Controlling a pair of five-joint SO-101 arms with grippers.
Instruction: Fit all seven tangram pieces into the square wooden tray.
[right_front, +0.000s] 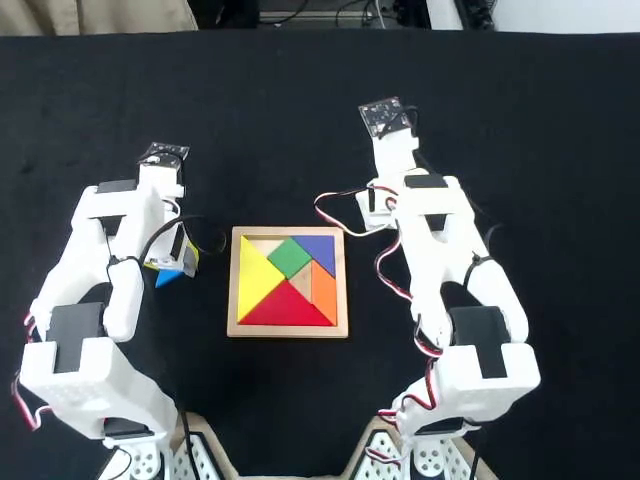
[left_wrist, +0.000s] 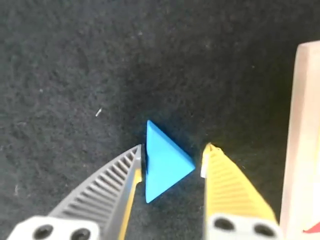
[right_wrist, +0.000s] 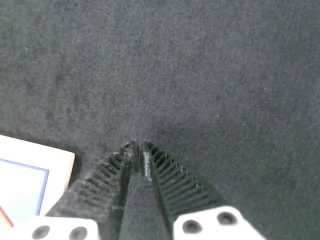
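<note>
The square wooden tray (right_front: 238, 290) lies in the middle of the black cloth and holds yellow, red, green, blue and orange pieces, with a small bare wooden patch (right_front: 300, 289) among them. A small blue triangle (left_wrist: 164, 162) lies on the cloth just left of the tray, also seen as the blue triangle (right_front: 168, 277) from above. My left gripper (left_wrist: 174, 148) is open and straddles it: the grey finger (left_wrist: 115, 177) touches one edge, the yellow finger (left_wrist: 227, 180) stands a hair off the opposite tip. My right gripper (right_wrist: 140, 146) is shut on nothing, low over the cloth beside a tray corner (right_wrist: 37, 162).
The tray's side wall (left_wrist: 300, 140) stands close beside the yellow finger. The right arm (right_front: 430, 230) rises to the right of the tray, the left arm (right_front: 110, 250) to its left. Bare black cloth stretches beyond both arms.
</note>
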